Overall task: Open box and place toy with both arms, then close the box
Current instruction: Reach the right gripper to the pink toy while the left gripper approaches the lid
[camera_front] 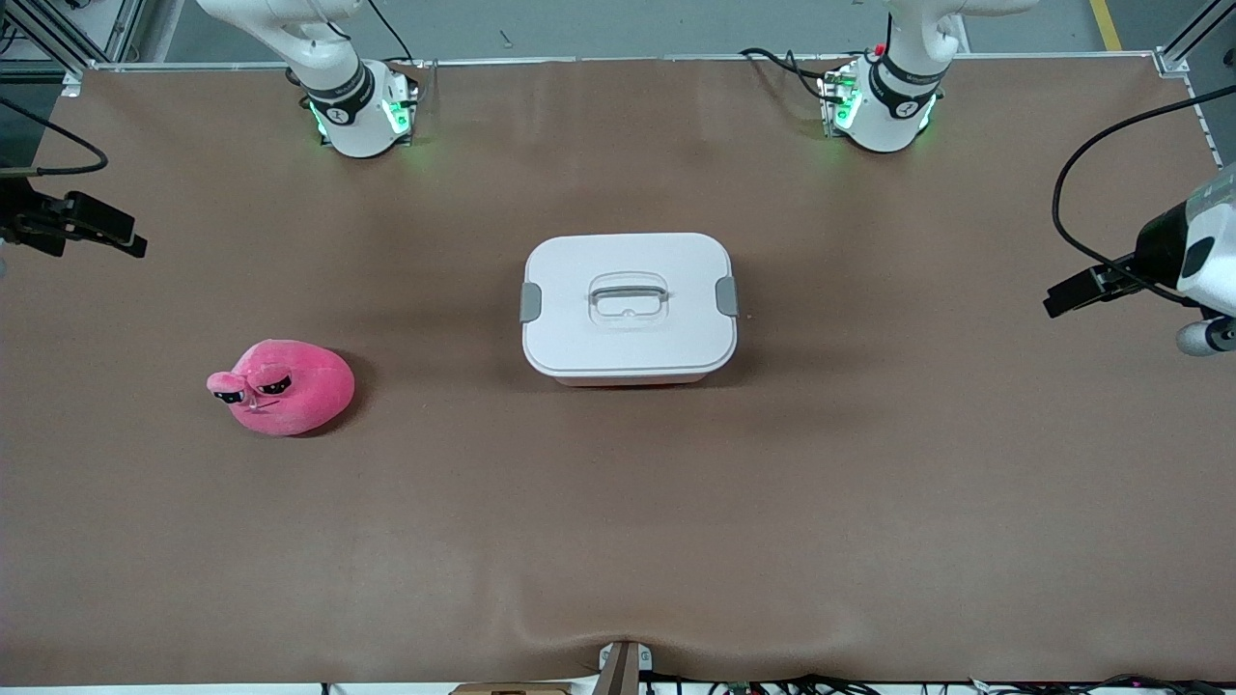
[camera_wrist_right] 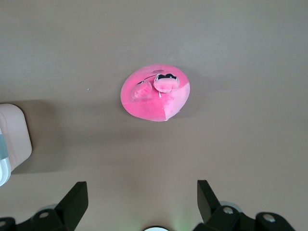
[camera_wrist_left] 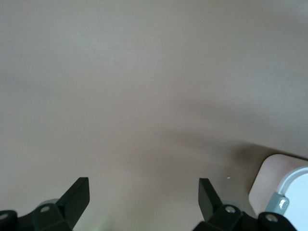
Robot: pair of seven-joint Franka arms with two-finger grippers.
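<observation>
We see the box (camera_front: pixel 629 306) sitting closed near the middle of the table (camera_front: pixel 618 541), lid on, grey side clips at both ends, handle recessed in the lid's centre, a strip of reddish-pink base showing at the edge nearest the front cam. The toy (camera_front: pixel 282 386) lies on the table well apart from the box, toward the right arm's end & a bit nearer the front cam than the box; pink plush, droopy dark eyes & snout facing the right arm's end.

Left gripper (camera_wrist_left: pixel 144 197) is up in the air over bare table at the left arm's end, fingers (camera_wrist_left: pixel 77 195) spread wide, nothing btw them; a corner of the box shows at the edge of the left wrist view. Right gripper (camera_wrist_right: pixel 142 199) is up over the table at the right arm's end, fingers (camera_wrist_right: pixel 76 199) also spread wide & empty; in the right wrist view we see the toy below, w/ a corner of the box at the frame's edge. Neither gripper touches box or toy.
</observation>
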